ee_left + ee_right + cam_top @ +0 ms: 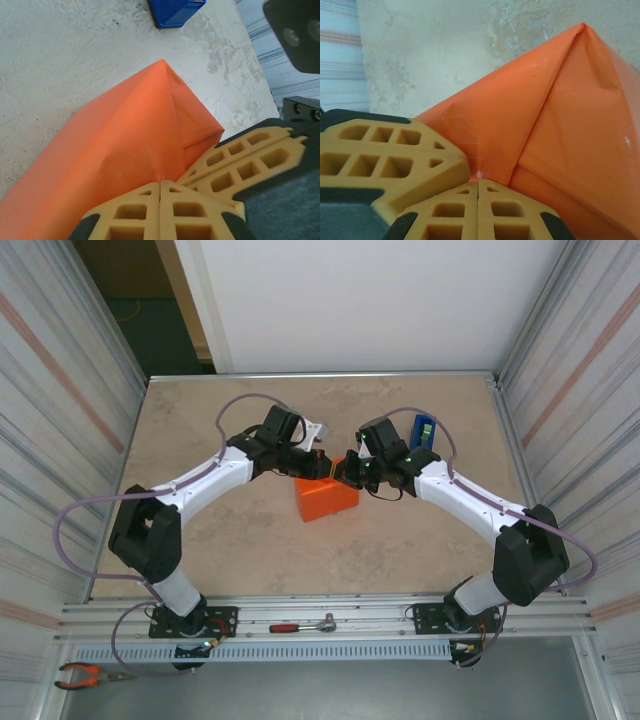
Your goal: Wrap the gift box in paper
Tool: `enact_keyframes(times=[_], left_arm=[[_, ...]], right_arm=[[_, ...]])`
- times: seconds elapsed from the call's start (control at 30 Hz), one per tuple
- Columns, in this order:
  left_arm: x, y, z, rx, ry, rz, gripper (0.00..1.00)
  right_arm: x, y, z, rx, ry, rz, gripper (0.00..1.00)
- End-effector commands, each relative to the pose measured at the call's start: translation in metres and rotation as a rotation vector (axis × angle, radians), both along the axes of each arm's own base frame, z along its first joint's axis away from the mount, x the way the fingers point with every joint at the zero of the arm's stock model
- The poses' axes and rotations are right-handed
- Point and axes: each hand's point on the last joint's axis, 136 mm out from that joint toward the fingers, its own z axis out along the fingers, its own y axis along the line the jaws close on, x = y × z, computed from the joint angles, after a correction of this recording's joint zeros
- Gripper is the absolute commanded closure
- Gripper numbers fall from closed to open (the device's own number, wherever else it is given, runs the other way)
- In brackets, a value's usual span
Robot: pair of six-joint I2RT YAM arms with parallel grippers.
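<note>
Lying nearest, by the arm bases, are orange-handled pliers (85,675) and a red-handled ratchet driver (300,626), the driver on the aluminium rail between the two mounts. Beyond the rail the desk (200,540) is beige and mottled like stone, matte and a little blotchy up close.

Mid-desk, both arms bend inward and meet over the orange paper (327,498). It is thin, smooth and bright, and it is folded around a block shape with sharp edges. What is inside is hidden. The overhead view gives only a tidy orange brick.

The wrist views show more: creased triangular flaps folded over at the end, and shallow dents in the sheet. The right wrist view also shows a faint glossy rectangle of clear tape (462,131) across a seam.

The left tool (160,197) is clenched, its yellow honeycomb-patterned fingers pressed flat together with nothing between them. Its tips touch the paper. The right tool (478,195) is clenched the same way, its tips against the paper at the same spot. Each wrist view catches the other tool's yellow fingers slanting in beside its own, so the two touch.

Farther back, well apart from the parcel, a small blue box (424,432) stands behind the right wrist. Its hard, shiny corner shows at the top of the left wrist view.
</note>
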Motion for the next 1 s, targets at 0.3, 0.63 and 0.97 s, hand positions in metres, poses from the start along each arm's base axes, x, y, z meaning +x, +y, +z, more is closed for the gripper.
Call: enact_keyframes(times=[0.3, 0.63, 0.97], left_arm=[[0.014, -0.006, 0.021, -0.009, -0.057, 0.0, 1.0], [0.02, -0.013, 0.016, -0.009, -0.039, -0.004, 1.0], [0.015, -0.005, -0.011, 0.033, -0.007, 0.022, 1.0]], right_arm=[[-0.035, -0.024, -0.064, -0.176, 0.196, -0.003, 1.0], [-0.036, -0.025, -0.065, -0.175, 0.196, -0.007, 1.0], [-0.036, -0.025, -0.065, -0.173, 0.196, -0.01, 1.0]])
